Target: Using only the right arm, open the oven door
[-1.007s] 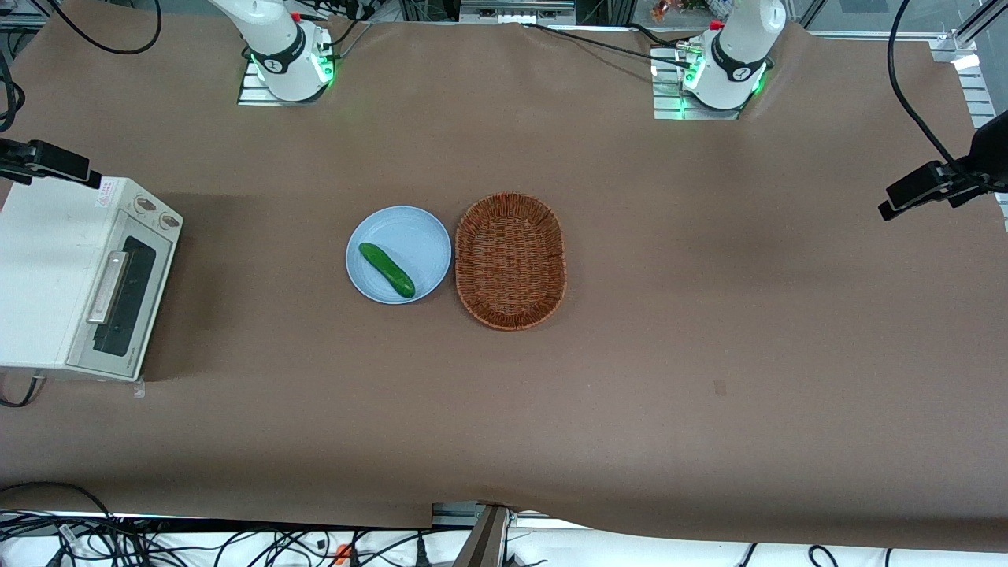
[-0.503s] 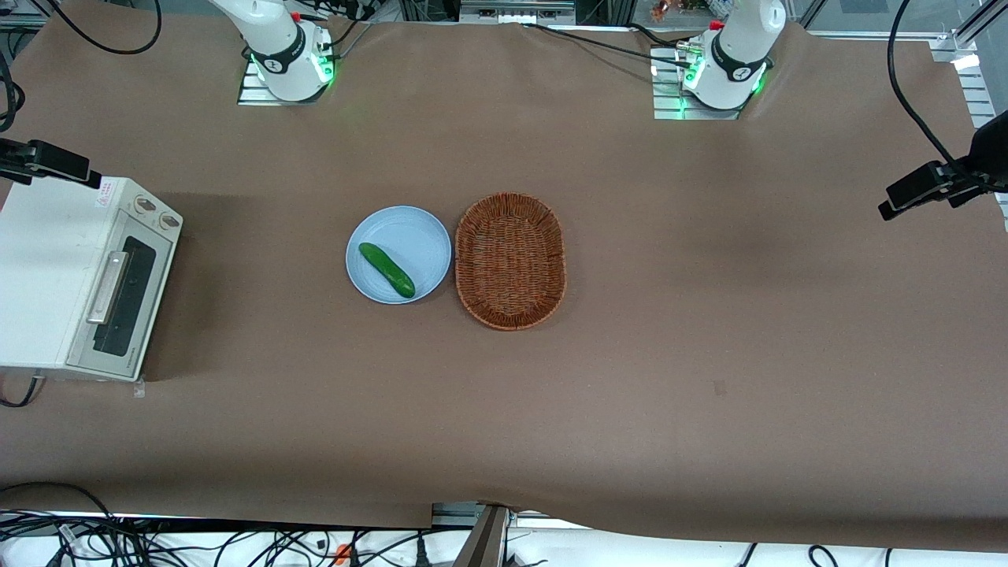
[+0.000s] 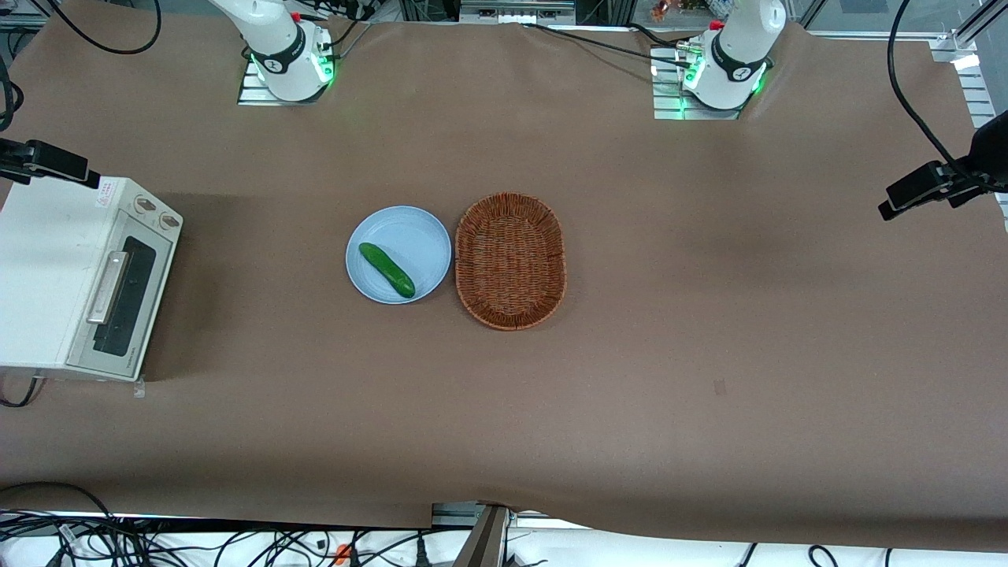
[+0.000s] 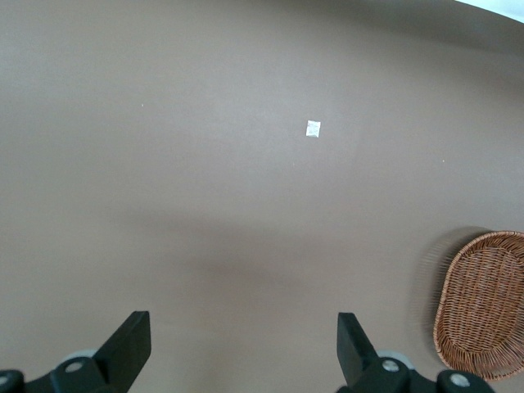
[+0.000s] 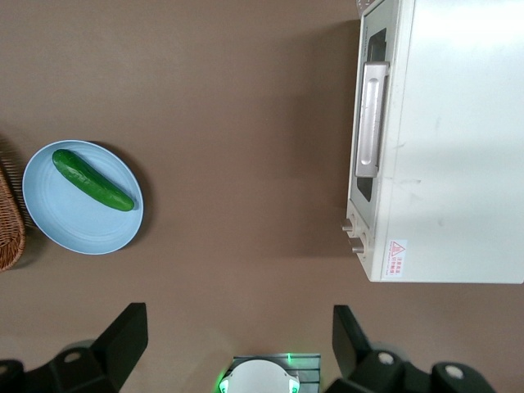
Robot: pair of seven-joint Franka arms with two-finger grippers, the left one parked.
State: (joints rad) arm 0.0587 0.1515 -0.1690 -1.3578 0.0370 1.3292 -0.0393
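Cream-white oven point(image 3: 47, 276), silver-grey door point(image 3: 122, 303) with dark glass. Green cucumber point(image 3: 387, 270) on pale blue plate point(image 3: 417, 232). Brown woven basket point(image 3: 510, 261). Black gripper point(image 5: 237, 336) above brown table point(image 3: 709, 315).

right arm point(image 3: 272, 35): raised high | claw point(image 5: 237, 340): fingers spread, pointing down

No text, brand or number can be read anywhere. The one printed label is a small white sticker point(image 5: 398, 250) with red print on the top of the oven point(image 5: 458, 139), near the corner by the 2 knobs point(image 5: 354, 233); it shows a red triangle-like mark and tiny red lines too small to make out. The same sticker point(image 3: 105, 193) shows in the front view, equally unreadable. The tool point(image 5: 237, 340) hangs high above the desk point(image 5: 229, 98), its fingers spread wide apart, bearing no marking.
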